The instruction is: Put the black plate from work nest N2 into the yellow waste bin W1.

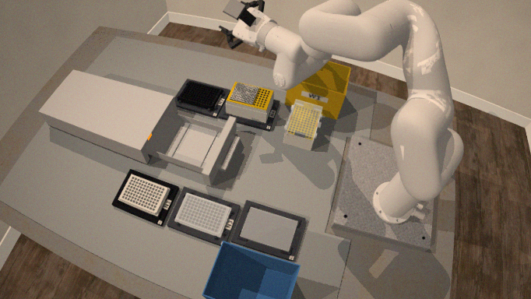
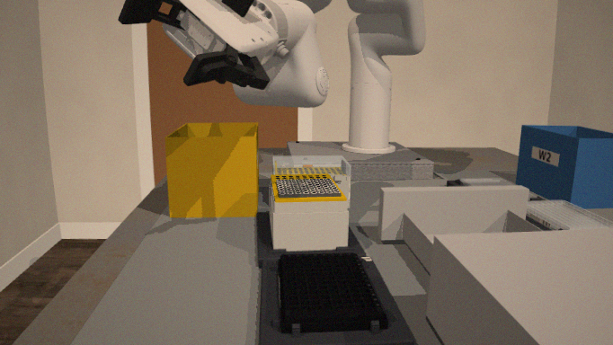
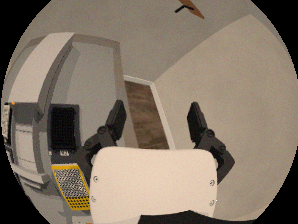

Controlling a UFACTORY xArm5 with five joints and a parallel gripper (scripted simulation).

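The black plate (image 1: 200,95) lies in its dark nest at the back of the bench, next to the cooler; it also shows in the exterior view (image 2: 330,291) and in the wrist view (image 3: 64,127). The yellow waste bin W1 (image 1: 321,89) stands upright at the back right, also seen in the exterior view (image 2: 212,170). My gripper (image 1: 243,21) is open and empty, held high above the bench's back edge, well above and apart from the plate; its fingers show in the exterior view (image 2: 180,42) and the wrist view (image 3: 158,119).
A tip box with yellow top (image 1: 250,101) sits beside the black plate, a second tip box (image 1: 304,122) in front of W1. The cooler (image 1: 105,113) has its drawer (image 1: 198,148) out. Two pale plates (image 1: 144,193) (image 1: 202,214), an empty nest (image 1: 269,228) and blue bin W2 (image 1: 251,274) stand at the front.
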